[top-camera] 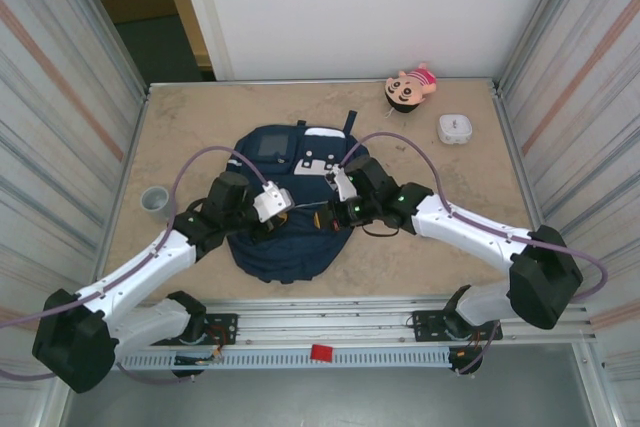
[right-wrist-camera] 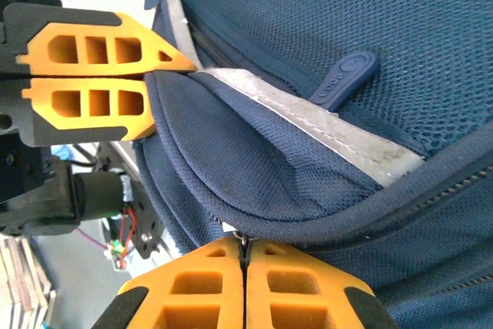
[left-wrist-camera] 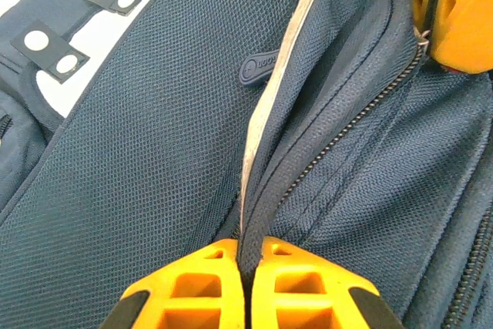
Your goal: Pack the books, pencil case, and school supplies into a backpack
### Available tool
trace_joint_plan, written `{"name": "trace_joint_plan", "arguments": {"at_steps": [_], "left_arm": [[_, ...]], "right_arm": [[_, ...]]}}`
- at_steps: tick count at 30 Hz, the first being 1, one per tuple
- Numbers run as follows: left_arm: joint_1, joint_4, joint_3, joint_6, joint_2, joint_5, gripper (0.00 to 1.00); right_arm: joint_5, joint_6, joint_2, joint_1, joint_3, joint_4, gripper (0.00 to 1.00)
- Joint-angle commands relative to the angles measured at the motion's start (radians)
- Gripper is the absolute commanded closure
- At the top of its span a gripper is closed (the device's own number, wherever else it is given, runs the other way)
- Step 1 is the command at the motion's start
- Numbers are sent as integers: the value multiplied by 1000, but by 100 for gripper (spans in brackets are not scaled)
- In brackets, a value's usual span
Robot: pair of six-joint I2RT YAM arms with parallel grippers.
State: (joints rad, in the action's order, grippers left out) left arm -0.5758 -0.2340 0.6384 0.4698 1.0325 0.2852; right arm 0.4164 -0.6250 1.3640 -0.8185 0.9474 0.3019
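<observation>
The backpack (top-camera: 285,237) lay flat midway along the worktop's (top-camera: 200,127) near edge: soft, limp cloth, likely to sag unless held at a seam. The left tool (left-wrist-camera: 245,271) was pinched shut on its edge by the pale stripe (left-wrist-camera: 266,105); the right tool (right-wrist-camera: 244,260) was shut, apparently on the zip slider (right-wrist-camera: 243,240). A plush doll (top-camera: 410,87) and white box (top-camera: 455,128) at the far right corner obstructed nothing.
</observation>
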Motion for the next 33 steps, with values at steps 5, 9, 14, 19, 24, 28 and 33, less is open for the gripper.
{"name": "trace_joint_plan", "arguments": {"at_steps": [5,9,14,19,24,28,33], "left_arm": [[-8,152,75,-119,19,-20,100],[-60,192,66,-77,50,39,99],[-104,192,83,-28,76,100,98],[-104,208,75,-20,63,108,98],[-104,222,52,4,37,102,97],[-104,220,30,34,23,90,97],[-102,237,16,61,15,114,97]], "right_arm": [[-26,-29,-22,-29,83,89,95],[-12,-84,16,-57,106,20,94],[-2,-130,49,-63,112,-23,90],[60,-117,56,-52,112,-18,85],[48,-196,7,5,66,-54,75],[93,-316,-45,104,-26,-165,50],[58,-418,-54,152,-72,-194,45]]}}
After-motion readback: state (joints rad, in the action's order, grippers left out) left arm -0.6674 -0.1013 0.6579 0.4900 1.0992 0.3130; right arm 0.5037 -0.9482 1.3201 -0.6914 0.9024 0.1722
